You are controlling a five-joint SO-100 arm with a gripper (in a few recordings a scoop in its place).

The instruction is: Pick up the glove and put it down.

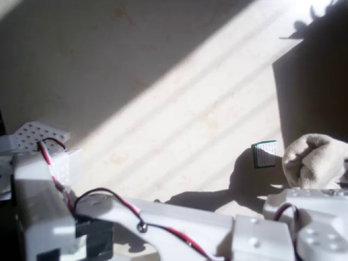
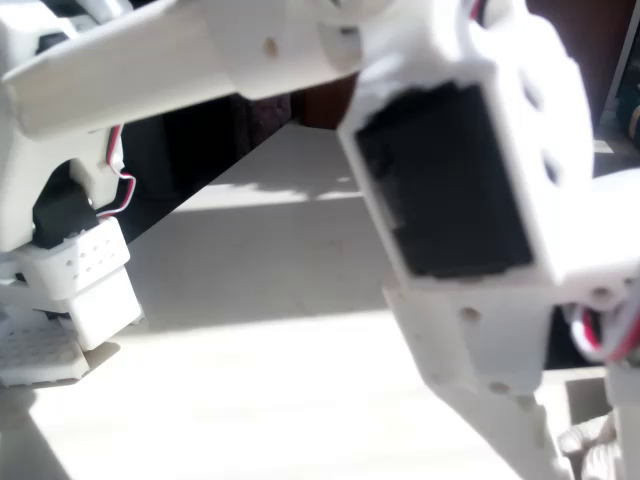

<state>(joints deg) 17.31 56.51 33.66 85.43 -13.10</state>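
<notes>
The cream-beige glove sits bunched up at the right edge of the overhead view. My white gripper is right below it in the picture, its body touching or overlapping the glove's lower edge. The fingertips are hidden, so I cannot tell whether they hold the glove or whether it rests on the table. In the fixed view the wrist and gripper loom very close and blurred, with a bit of beige glove at the bottom right corner.
A small green-edged card lies just left of the glove. My white arm spans the bottom of the overhead view. A white perforated plate lies at the left by the arm's base. Sunlit beige table stretches across the middle.
</notes>
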